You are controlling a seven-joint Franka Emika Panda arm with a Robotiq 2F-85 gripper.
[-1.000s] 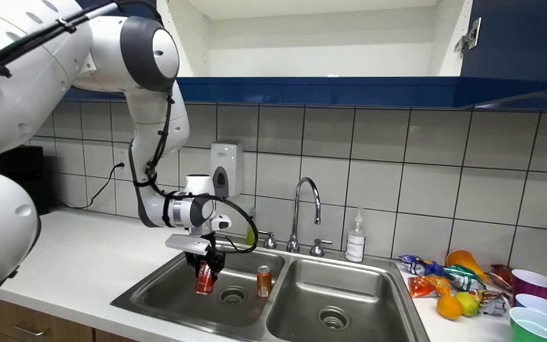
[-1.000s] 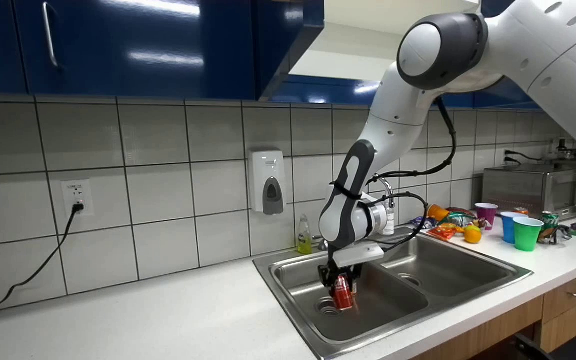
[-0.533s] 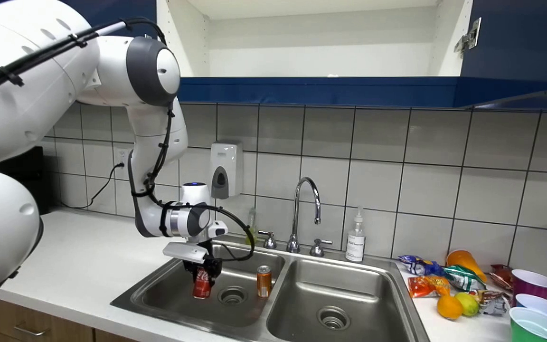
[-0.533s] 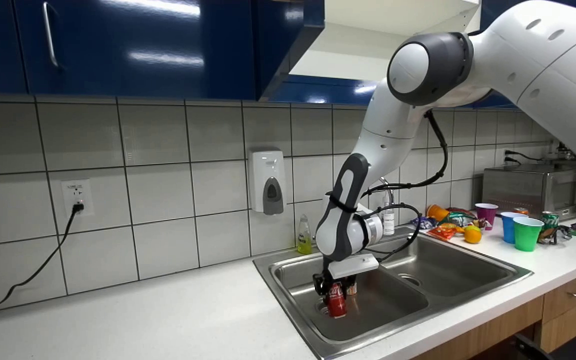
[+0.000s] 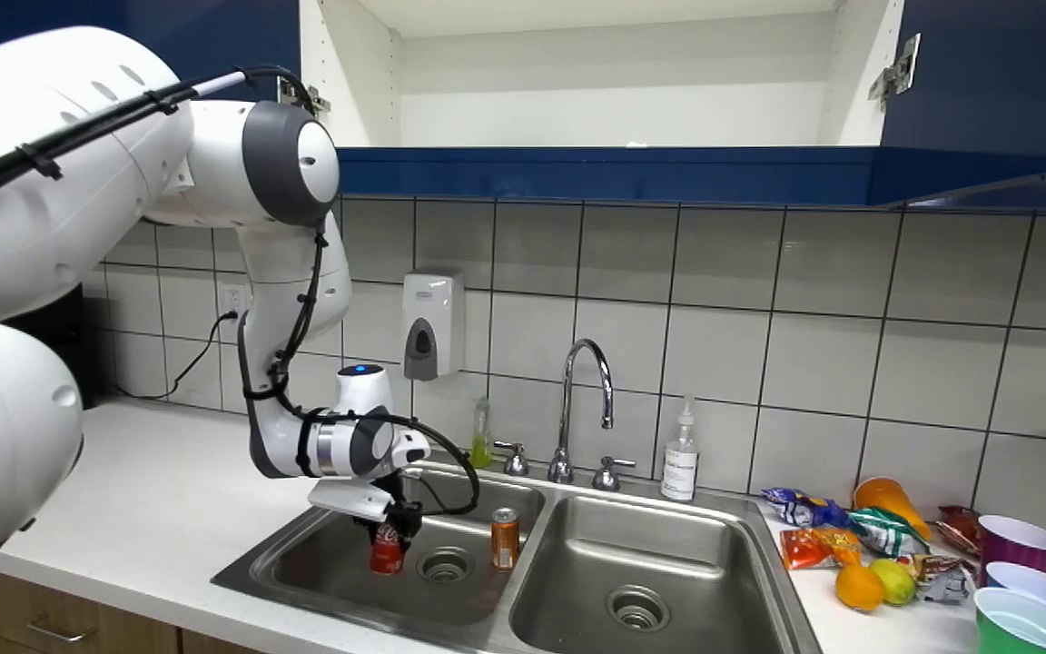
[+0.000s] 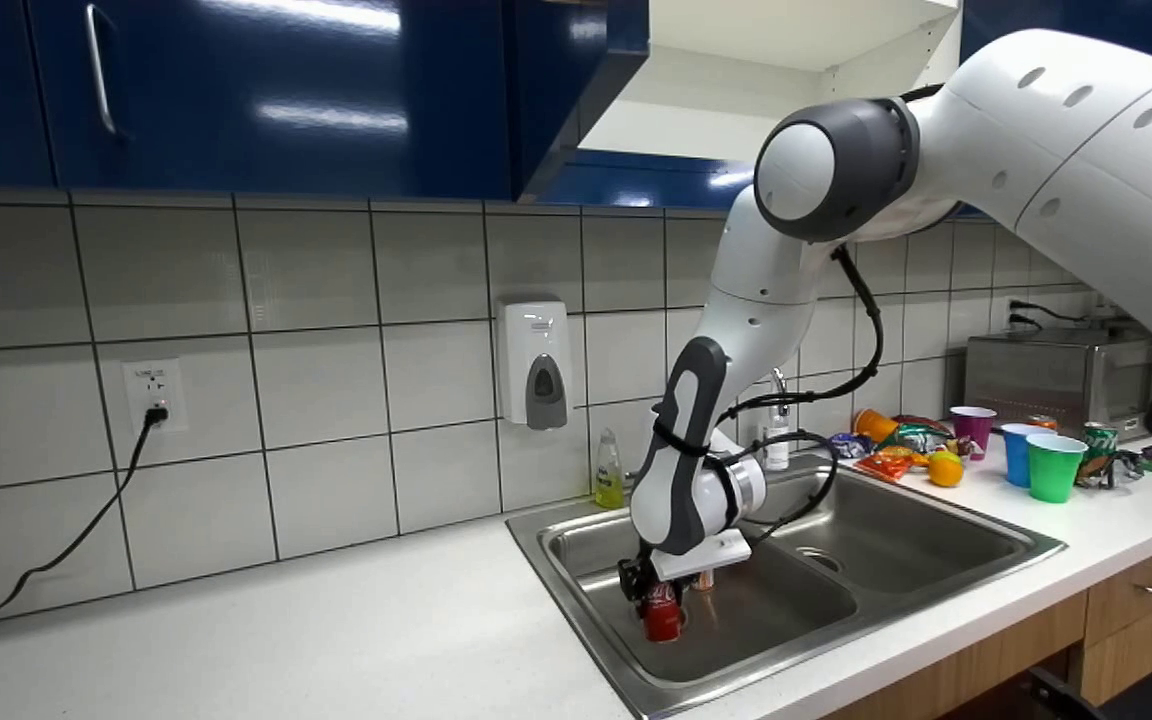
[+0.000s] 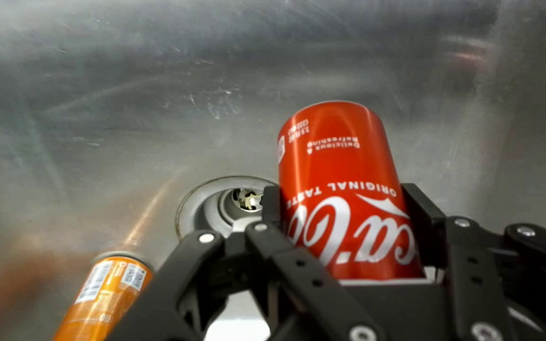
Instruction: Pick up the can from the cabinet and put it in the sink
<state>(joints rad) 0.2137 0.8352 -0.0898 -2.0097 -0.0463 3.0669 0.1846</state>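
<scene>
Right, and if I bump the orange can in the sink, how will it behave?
The orange can would probably tip easily, standing tall and narrow on end. Once down, its round sides would likely let it roll. Its shiny shell may be slippery to grip.

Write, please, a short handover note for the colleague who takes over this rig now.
Gripper: closed around the red can.
Things: red can low inside the sink, in the same basin as the upright orange can; cannot tell whether it touches the bottom.
Done: red can is out of the cabinet and in the basin.
Left: probably lower it if needed, release, then withdraw clear of the orange can.
</scene>
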